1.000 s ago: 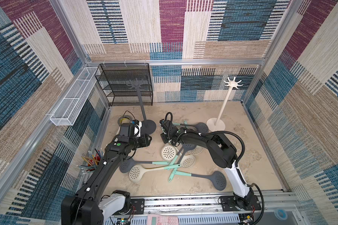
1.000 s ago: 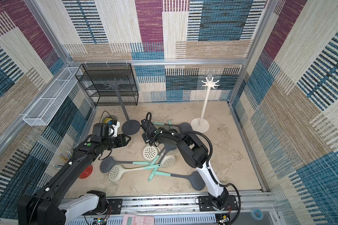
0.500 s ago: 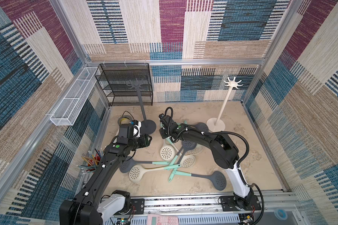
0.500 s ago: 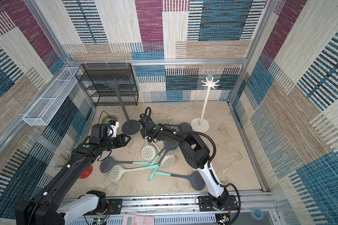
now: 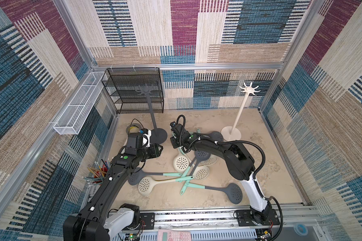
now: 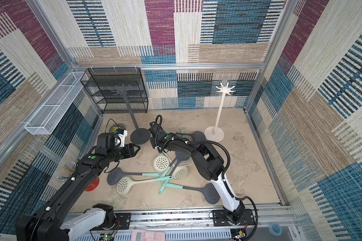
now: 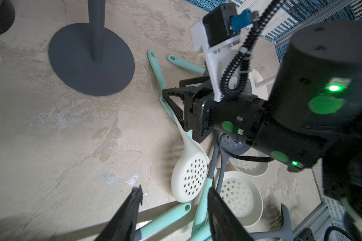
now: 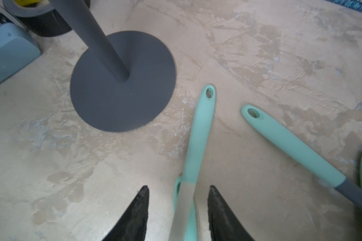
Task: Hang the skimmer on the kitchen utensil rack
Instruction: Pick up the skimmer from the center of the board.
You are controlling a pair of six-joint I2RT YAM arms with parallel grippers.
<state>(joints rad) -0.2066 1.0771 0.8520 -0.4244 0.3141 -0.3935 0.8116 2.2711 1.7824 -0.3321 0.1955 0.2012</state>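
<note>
Here, right gripper (image 8: 178,188) hung low over the counter (image 8: 259,62), jaws stood apart astride the teal handle of the cream skimmer (image 8: 199,133), gaps both sides, base of the dark grey utensil rack (image 8: 113,104) sat just beyond the jaw tips, left gripper (image 7: 176,189) jaws likewise stood apart.

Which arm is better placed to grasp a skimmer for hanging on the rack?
Right. The right gripper has open jaws astride the handle of the cream skimmer; the left gripper, also open, hovers apart from it.

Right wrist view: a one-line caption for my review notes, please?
Right tool open, jaws either side of a mint-handled skimmer lying beside the dark grey utensil rack base.
</note>
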